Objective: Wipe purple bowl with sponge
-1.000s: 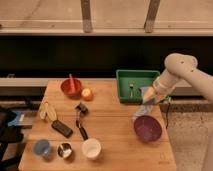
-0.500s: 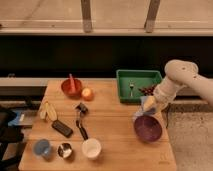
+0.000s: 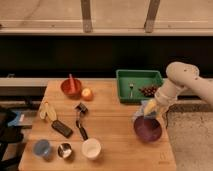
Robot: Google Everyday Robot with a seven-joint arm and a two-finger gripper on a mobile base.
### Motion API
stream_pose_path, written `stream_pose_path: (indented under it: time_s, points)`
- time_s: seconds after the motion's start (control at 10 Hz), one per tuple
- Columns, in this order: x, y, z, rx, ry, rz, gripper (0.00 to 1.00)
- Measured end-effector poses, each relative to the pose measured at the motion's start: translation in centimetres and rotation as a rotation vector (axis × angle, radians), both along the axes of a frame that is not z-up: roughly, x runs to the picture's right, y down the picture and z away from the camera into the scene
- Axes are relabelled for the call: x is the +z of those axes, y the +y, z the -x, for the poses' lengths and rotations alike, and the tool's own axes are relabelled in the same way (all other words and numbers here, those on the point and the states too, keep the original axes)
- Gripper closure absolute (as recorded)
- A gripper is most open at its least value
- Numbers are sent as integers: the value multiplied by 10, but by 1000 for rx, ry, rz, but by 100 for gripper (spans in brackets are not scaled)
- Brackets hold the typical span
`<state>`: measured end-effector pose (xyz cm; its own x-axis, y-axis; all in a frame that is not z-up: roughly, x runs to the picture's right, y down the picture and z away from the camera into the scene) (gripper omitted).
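Observation:
The purple bowl (image 3: 148, 129) sits near the right edge of the wooden table (image 3: 112, 137), its opening tipped toward the camera. My gripper (image 3: 150, 111) hangs on the white arm (image 3: 181, 80) that comes in from the right, just above the bowl's far rim. It is shut on the sponge (image 3: 148, 106), a small pale blue and yellowish block that reaches down to the rim. I cannot tell whether the sponge touches the bowl's inside.
A green tray (image 3: 123, 91) behind the bowl holds a fork and grapes (image 3: 148, 90). To the left lie a red bowl (image 3: 71, 88), an orange (image 3: 87, 94), a banana (image 3: 47, 111), a brush (image 3: 80, 122) and a black block (image 3: 62, 128). A blue cup (image 3: 42, 147), metal cup (image 3: 64, 150) and white cup (image 3: 91, 148) stand in front.
My gripper has moved across with the sponge from above the tray's front edge to the purple bowl's far rim. The bowl and the other things have stayed put.

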<state>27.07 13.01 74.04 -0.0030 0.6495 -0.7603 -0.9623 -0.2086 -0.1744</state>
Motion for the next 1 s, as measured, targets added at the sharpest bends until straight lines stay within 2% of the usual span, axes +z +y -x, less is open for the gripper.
stream_pose_path:
  time_s: [0.4,0.6,1.0]
  points:
    - [0,0,0,-2,0,1,100]
    - [0,6,2,-29,4,2,100]
    - [-26,56,9,-42,-1,6,100]
